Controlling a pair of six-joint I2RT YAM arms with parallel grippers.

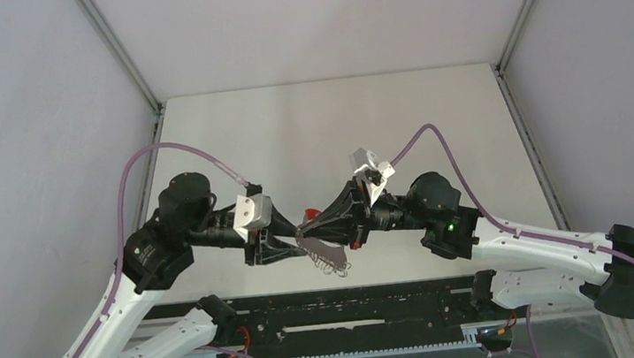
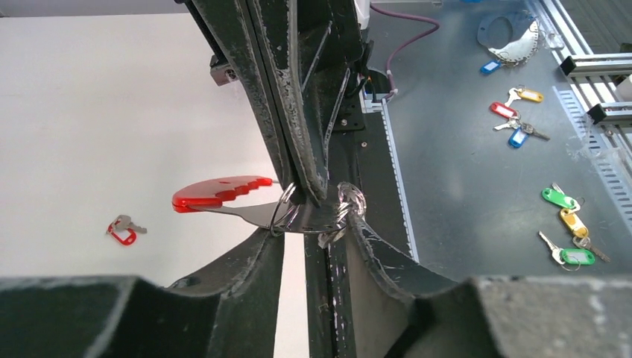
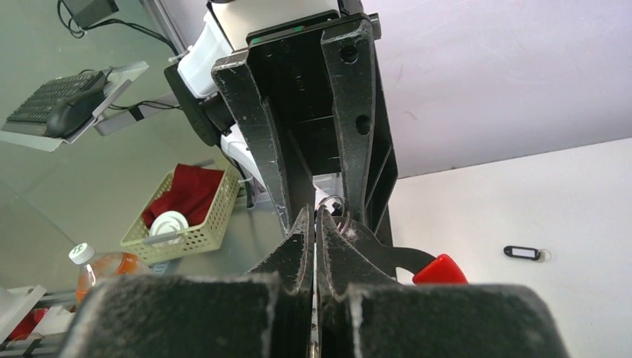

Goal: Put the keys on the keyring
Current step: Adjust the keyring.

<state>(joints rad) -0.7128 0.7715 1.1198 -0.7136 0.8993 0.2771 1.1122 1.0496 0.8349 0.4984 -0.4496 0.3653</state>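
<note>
Both grippers meet tip to tip above the table's near edge. The red handle carries a flat metal plate and the thin keyring. My left gripper has its jaws partly apart, and the ring and plate span the gap, touching both fingertips. My right gripper comes in from the opposite side, shut, with its tips on the ring. The keyring shows just past my right gripper, the red handle beside it. Small metal rings bunch at the left gripper's right fingertip. The keys lie below the grippers.
A loose key with a red tag lies on the white table, and a black tag lies farther off. Several coloured key tags lie on the grey surface beyond the black rail. A basket stands off the table.
</note>
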